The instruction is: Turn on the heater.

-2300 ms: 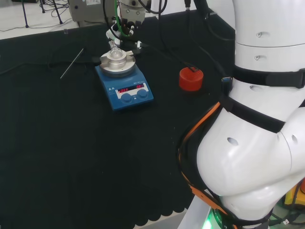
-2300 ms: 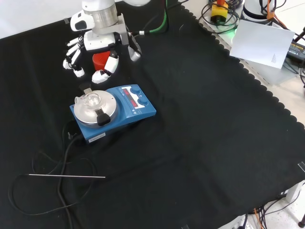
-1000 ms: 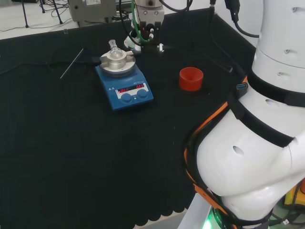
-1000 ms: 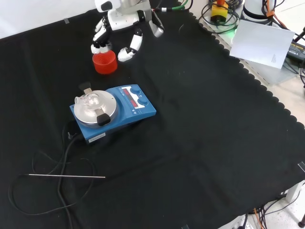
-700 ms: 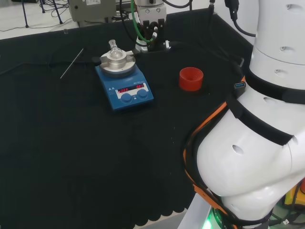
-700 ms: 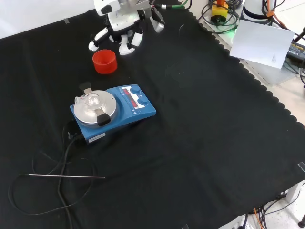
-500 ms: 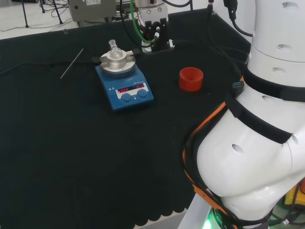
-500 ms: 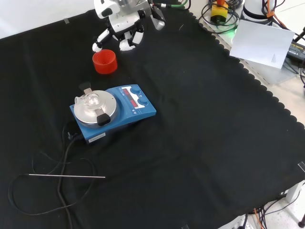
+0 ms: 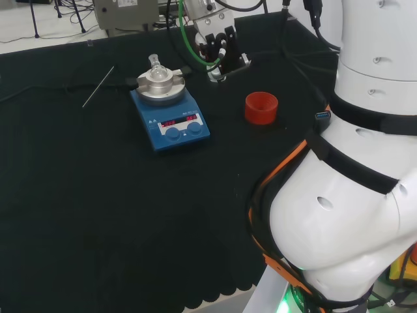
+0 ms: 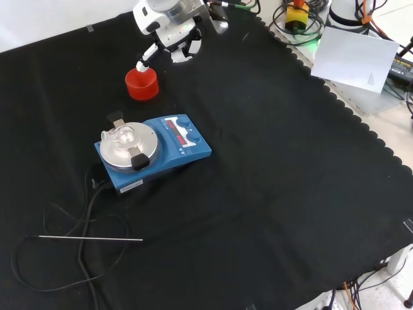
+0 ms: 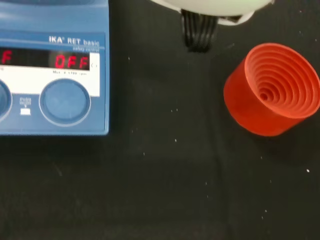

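Note:
The blue heater [image 9: 171, 112] [image 10: 155, 152] stands on the black cloth with its red display lit and two round knobs [image 9: 183, 132] on its front panel. One knob [image 11: 65, 101] is close in the wrist view. A small clear flask [image 10: 122, 136] sits on its silver plate. My hand [image 9: 219, 47] [image 10: 173, 29] hovers off the heater, above and beyond the red ribbed ring [image 10: 142, 84] [image 9: 261, 107] [image 11: 272, 90]. One finger [image 10: 143, 62] points down towards the ring; the others are curled in. The hand holds nothing.
A thin metal rod [image 10: 90, 238] [image 9: 98, 86] lies by a looping black cable [image 10: 82, 255] beyond the heater's plate end. The arm's white links [image 9: 355, 195] stand at the head view's right. White paper [image 10: 358, 57] lies past the cloth's scalloped edge.
The hand left the space above the heater's plate, moving to the right in the head view. Its spread fingers curled in, leaving one extended.

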Controlling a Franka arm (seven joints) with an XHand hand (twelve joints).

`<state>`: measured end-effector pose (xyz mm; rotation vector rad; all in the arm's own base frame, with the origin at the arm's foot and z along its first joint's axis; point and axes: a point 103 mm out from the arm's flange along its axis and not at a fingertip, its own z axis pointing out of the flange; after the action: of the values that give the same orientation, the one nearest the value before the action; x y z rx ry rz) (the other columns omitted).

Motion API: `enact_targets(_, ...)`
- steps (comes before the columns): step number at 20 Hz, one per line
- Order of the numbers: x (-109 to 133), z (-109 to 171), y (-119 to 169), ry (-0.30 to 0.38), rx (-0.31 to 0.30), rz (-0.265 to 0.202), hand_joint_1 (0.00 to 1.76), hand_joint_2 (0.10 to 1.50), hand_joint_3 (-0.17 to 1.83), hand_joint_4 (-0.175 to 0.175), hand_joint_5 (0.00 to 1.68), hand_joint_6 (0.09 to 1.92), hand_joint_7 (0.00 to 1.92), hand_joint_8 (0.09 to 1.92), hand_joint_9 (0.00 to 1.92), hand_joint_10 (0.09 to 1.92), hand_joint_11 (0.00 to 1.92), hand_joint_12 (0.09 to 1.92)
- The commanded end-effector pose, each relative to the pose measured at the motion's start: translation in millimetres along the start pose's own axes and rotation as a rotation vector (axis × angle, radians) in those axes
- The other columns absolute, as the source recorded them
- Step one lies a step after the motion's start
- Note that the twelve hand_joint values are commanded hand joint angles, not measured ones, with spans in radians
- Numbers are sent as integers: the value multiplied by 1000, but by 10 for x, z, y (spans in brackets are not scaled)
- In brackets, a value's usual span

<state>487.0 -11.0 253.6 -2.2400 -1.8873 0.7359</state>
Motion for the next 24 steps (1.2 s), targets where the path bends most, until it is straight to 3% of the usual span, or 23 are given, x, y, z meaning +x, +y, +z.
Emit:
enact_targets(1, -116, 184, -206, -20, 24, -21, 1456, 695, 988, -75, 300, 114, 1881, 1495, 1920, 1533, 1920, 1463)
enact_targets(11, -102, 466, -425, -38, 80, -74, 1462, 692, 999, -68, 283, 96, 1884, 1498, 1920, 1538, 1919, 1465)
enact_targets(24, 236, 753, -810, -74, 117, -150, 1464, 688, 1010, -63, 283, 87, 1885, 1501, 1920, 1543, 1917, 1469)
